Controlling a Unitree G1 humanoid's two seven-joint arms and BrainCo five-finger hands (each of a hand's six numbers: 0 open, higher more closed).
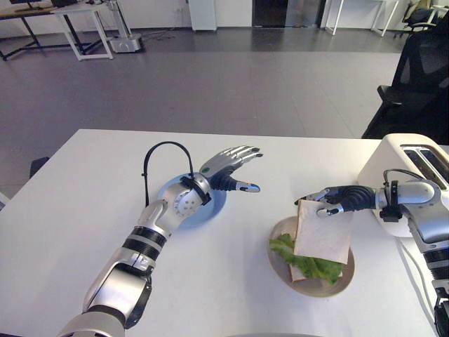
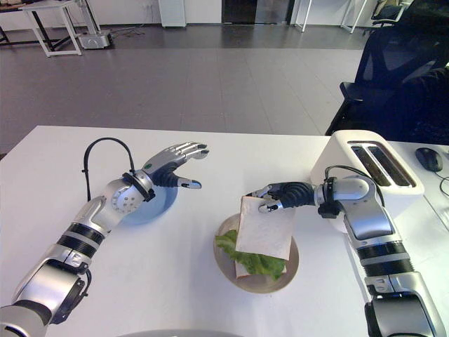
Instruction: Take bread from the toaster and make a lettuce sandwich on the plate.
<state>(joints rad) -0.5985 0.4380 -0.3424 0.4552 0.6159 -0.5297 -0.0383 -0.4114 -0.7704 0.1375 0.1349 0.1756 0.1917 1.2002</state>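
Note:
A beige plate (image 1: 347, 279) lies on the white table, right of centre. On it rest a bread slice and a green lettuce leaf (image 1: 309, 265). My right hand (image 1: 338, 199) holds the top edge of a second white bread slice (image 1: 323, 232), which hangs tilted over the lettuce. The white toaster (image 1: 410, 168) stands at the right edge, just behind that hand, its slots showing dark. My left hand (image 1: 228, 168) hovers open, holding nothing, above a pale blue plate (image 1: 214, 207) left of centre.
A computer mouse (image 2: 428, 159) lies at the far right behind the toaster. A black office chair (image 1: 414, 77) stands past the table's right corner. The table's left edge and front are bare white surface.

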